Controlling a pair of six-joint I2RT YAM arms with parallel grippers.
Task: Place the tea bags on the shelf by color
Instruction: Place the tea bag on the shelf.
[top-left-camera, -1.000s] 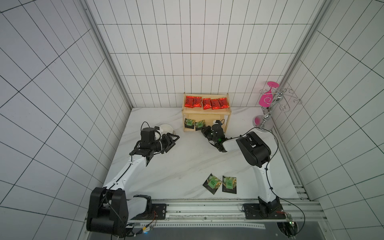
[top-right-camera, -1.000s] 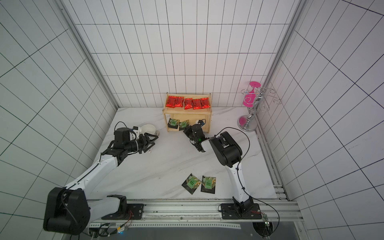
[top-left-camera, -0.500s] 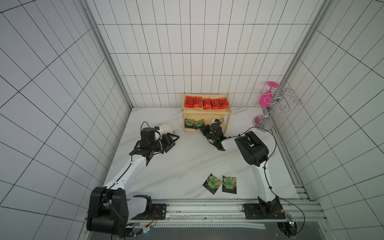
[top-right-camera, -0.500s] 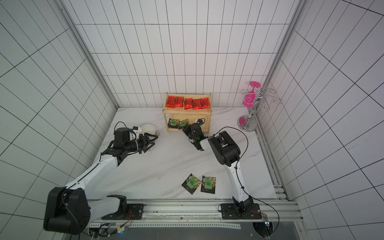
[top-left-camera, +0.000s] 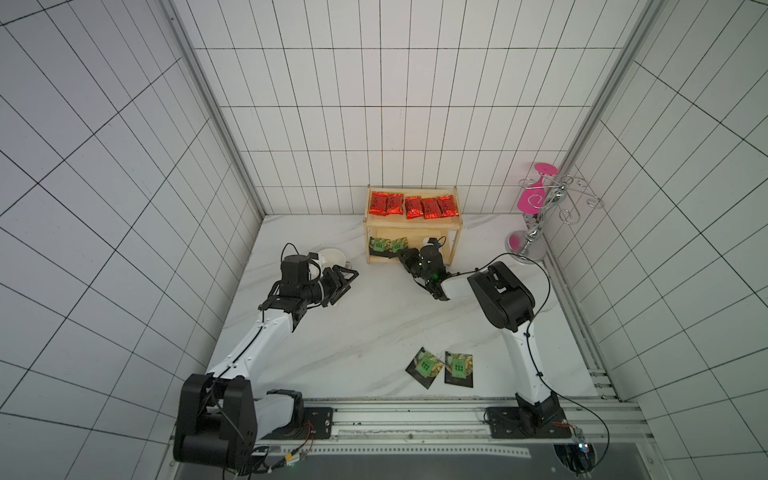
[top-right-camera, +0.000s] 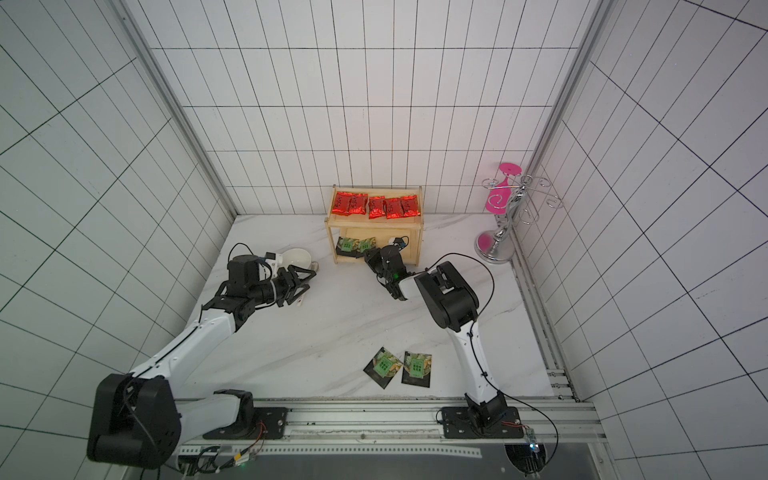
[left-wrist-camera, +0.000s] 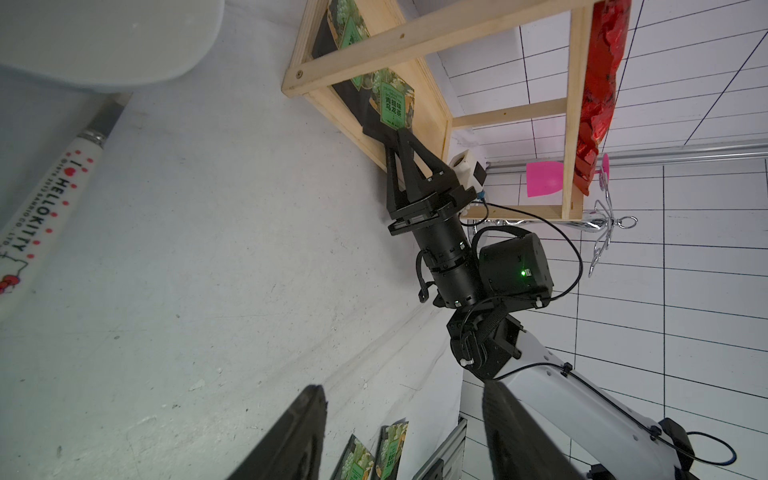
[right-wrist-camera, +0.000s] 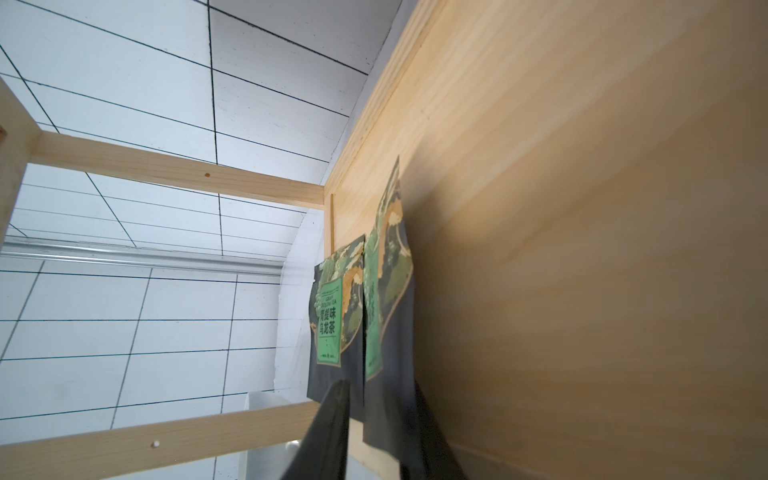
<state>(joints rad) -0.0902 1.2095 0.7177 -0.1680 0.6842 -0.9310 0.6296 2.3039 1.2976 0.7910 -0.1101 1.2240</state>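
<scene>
Since a second ago the right gripper (top-left-camera: 405, 259) has edged a little nearer the shelf (top-left-camera: 413, 225), nudging the right-hand sachet (top-left-camera: 398, 244) slightly deeper into the lower tier, while the left arm has not shifted. That sachet now is tilted up from the lower tray just beside the left-hand sachet (top-left-camera: 379, 245), their edges touching or overlapping in the right wrist view. Each is a dark, nearly black square with a green and gold illustrated scene across its upper part and an upright green label (right-wrist-camera: 329, 322) printed with Chinese characters. The right gripper's jaws stand slightly parted at the right-hand sachet's plain dark bottom edge, which sits between the fingers (right-wrist-camera: 332, 415); whether either finger still touches it cannot be made out. Five shiny red packets (top-left-camera: 413, 207) lie in a row on the top tier. Two loose sachets (top-left-camera: 424, 367) of the same dark kind lie side by side on the marble table near its front edge, well apart from the shelf. The left gripper (top-left-camera: 347, 286) hangs well above the table beside a white bowl (top-left-camera: 330, 257), its jaws wide apart and holding nothing.
</scene>
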